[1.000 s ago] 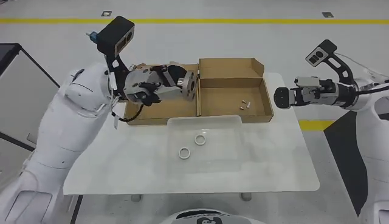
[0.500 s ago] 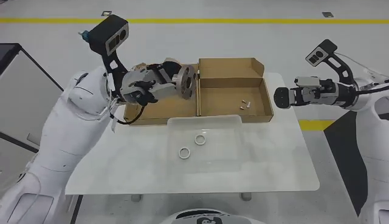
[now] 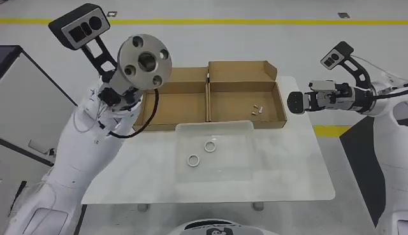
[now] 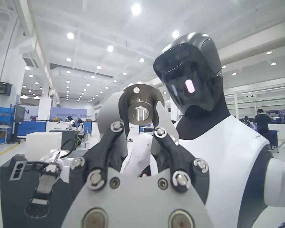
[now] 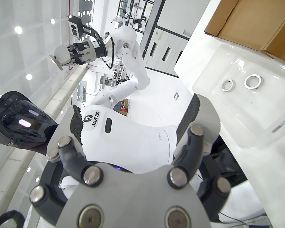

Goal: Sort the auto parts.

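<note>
Left wrist view shows your left tool (image 4: 139,116) clamped on the flanged hub (image 4: 142,90). Hold the clamp firm; lower it steadily into the cardboard box (image 3: 182,104) below the tool.

You see a flanged hub (image 3: 148,46) of brushed metal, matt brown cardboard boxes (image 3: 236,107), a glossy translucent plastic tray (image 3: 236,153), and shiny metal rings (image 3: 205,146).

No text, number or sign clear enough to read on the table's things, small coloured label (image 5: 280,125) at the rim of the translucent white plastic tray (image 5: 251,110), its print too small to make out, plain yellow line (image 3: 255,22) painted across the grey floor
</note>
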